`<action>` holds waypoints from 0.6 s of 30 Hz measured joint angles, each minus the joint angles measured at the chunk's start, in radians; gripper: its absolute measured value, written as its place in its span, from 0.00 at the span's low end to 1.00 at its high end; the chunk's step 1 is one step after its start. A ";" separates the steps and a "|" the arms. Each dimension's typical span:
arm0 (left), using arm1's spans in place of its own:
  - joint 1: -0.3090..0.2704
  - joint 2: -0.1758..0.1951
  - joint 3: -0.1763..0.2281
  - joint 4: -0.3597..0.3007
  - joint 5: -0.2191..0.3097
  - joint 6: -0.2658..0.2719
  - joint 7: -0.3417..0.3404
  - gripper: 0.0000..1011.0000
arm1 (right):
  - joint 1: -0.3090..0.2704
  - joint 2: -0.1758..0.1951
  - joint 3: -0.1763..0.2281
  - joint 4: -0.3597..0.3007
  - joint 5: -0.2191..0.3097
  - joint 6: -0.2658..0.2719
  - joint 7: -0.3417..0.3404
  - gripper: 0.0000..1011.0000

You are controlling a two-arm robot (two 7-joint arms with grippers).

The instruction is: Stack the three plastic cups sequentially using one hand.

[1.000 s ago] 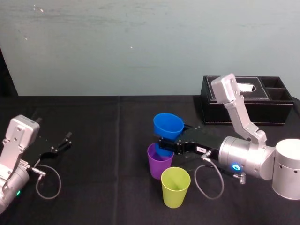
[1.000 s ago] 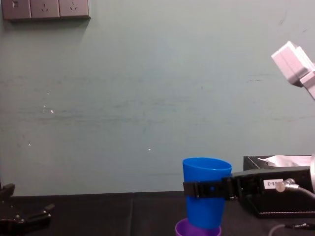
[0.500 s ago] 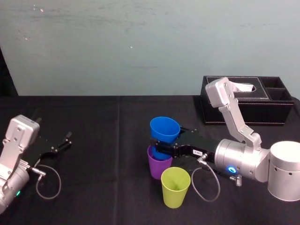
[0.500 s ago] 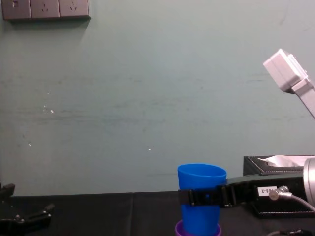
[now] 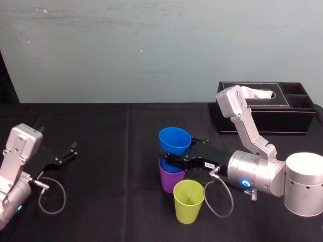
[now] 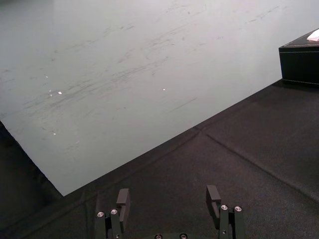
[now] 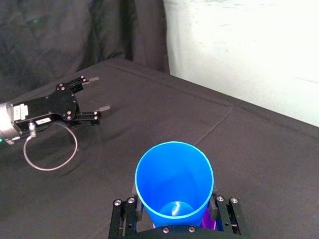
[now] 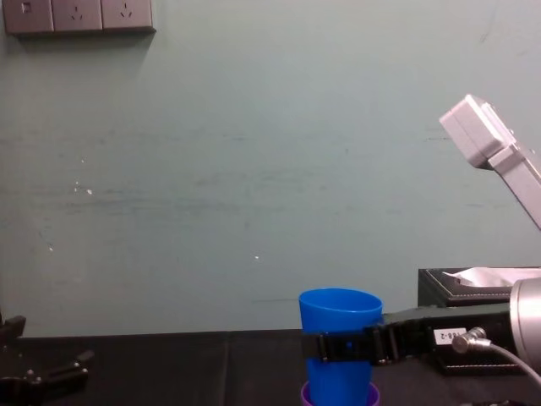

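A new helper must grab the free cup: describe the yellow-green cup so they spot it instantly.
Start at the black tissue box at far right and come forward-left to three cups. The yellow-green cup stands nearest the robot, alone and untouched; the blue cup, clamped by the right gripper, sits partly in the purple cup beside it.

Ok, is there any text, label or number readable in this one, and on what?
Nothing is readable here.
White label on the right gripper, which holds the blue cup: print too small to read.
White labels behind the left gripper: blurred, unreadable.
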 joint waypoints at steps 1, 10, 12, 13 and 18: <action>0.000 0.000 0.000 0.000 0.000 0.000 0.000 0.99 | 0.001 0.000 -0.001 0.001 0.000 -0.001 -0.001 0.72; 0.000 0.000 0.000 0.000 0.000 0.000 0.000 0.99 | 0.009 0.004 -0.011 0.005 -0.002 -0.008 -0.006 0.72; 0.000 0.000 0.000 0.000 0.000 0.000 0.000 0.99 | 0.009 0.005 -0.013 0.005 -0.003 -0.009 -0.008 0.72; 0.000 0.000 0.000 0.000 0.000 0.000 0.000 0.99 | 0.010 0.005 -0.014 0.007 -0.006 -0.011 -0.009 0.72; 0.000 0.000 0.000 0.000 0.000 0.000 0.000 0.99 | 0.011 0.004 -0.017 0.011 -0.015 -0.015 -0.012 0.72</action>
